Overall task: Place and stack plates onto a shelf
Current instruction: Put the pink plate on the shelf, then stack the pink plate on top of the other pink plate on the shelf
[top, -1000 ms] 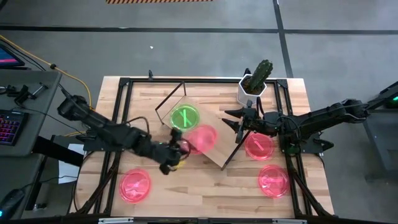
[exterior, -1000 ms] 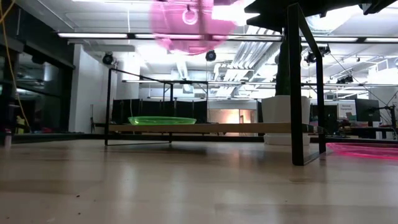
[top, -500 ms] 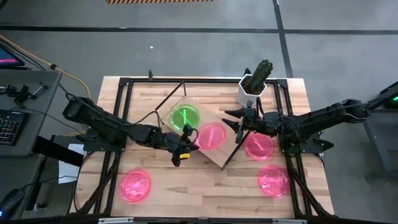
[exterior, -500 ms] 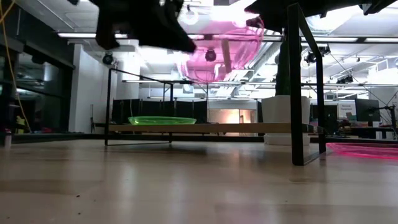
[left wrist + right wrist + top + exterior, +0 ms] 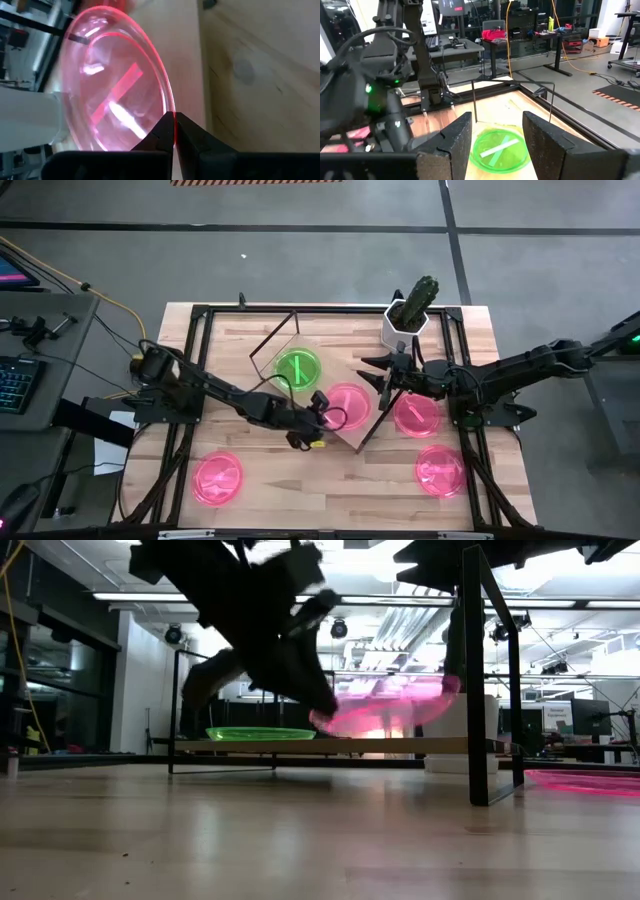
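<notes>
Down by the near left corner of the worktop (image 5: 330, 490) one pink plate (image 5: 218, 478) lies flat; two more pink ones (image 5: 439, 469) (image 5: 417, 414) lie toward the right edge, the farther one just beside the shelf (image 5: 352, 433).

Mid-worktop, the left gripper (image 5: 321, 402) has its fingers pinched narrow on the rim of a held pink plate (image 5: 347, 402), carrying it tilted over the near end of the shelf board. In the low view that plate looks close above the board, with its gripped edge lower than its free edge. To my eye the trouble is that slant: let go now and it could slide off the shelf's near edge, or come down on its rim and wobble. A grip on so thin a rim might also slip.

Farther along the board sits the green plate (image 5: 298, 367); a push from the arm could shove it.

The right gripper (image 5: 375, 370) waits at the shelf's right-hand side, near the potted cactus (image 5: 411, 311), fingers partly open and empty.
</notes>
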`<state>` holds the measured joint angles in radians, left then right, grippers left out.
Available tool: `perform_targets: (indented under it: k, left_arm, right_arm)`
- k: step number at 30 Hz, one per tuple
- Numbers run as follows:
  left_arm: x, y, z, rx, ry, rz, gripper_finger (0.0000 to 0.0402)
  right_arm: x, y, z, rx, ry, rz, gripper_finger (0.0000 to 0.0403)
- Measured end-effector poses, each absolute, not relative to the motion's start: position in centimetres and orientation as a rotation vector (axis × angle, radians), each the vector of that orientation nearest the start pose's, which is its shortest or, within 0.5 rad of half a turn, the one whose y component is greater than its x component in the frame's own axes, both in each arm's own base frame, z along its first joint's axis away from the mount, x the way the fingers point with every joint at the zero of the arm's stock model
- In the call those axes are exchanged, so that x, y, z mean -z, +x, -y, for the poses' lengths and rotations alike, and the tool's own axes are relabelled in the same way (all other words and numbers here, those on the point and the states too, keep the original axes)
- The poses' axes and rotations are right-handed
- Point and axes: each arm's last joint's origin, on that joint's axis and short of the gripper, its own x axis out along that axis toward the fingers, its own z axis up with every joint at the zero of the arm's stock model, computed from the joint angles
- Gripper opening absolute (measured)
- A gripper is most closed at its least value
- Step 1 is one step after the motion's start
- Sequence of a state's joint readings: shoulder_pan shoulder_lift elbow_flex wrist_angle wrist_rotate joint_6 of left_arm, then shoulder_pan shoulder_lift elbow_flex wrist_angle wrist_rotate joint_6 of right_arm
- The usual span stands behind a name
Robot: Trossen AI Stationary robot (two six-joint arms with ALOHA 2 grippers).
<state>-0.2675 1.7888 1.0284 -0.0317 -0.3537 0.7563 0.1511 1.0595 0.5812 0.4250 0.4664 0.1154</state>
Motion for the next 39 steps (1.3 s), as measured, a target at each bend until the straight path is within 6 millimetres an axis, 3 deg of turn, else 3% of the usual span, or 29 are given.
perform_targets:
  k: [6,16,31,35,39]
  left_arm:
    - [-16.1,35.8,8.6,0.192,0.994,-0.856,0.0000]
    - [-15.9,36.0,8.6,0.163,0.997,-0.859,0.0007]
    - [-16.1,36.1,8.6,0.147,0.969,-0.857,0.0090]
    - [-17.5,35.8,8.7,0.070,1.004,-0.916,0.0113]
    - [-20.6,34.3,8.7,-0.052,0.989,-0.973,0.0126]
  right_arm:
    - [-26.9,22.9,-2.2,0.318,0.097,-0.035,0.0163]
    - [-26.9,22.9,-2.2,0.317,0.099,-0.031,0.0163]
    - [-26.9,22.9,-2.2,0.314,0.099,-0.031,0.0163]
    - [-26.9,22.9,-2.2,0.314,0.098,-0.033,0.0163]
    - [-26.8,22.9,-2.2,0.315,0.095,-0.044,0.0163]
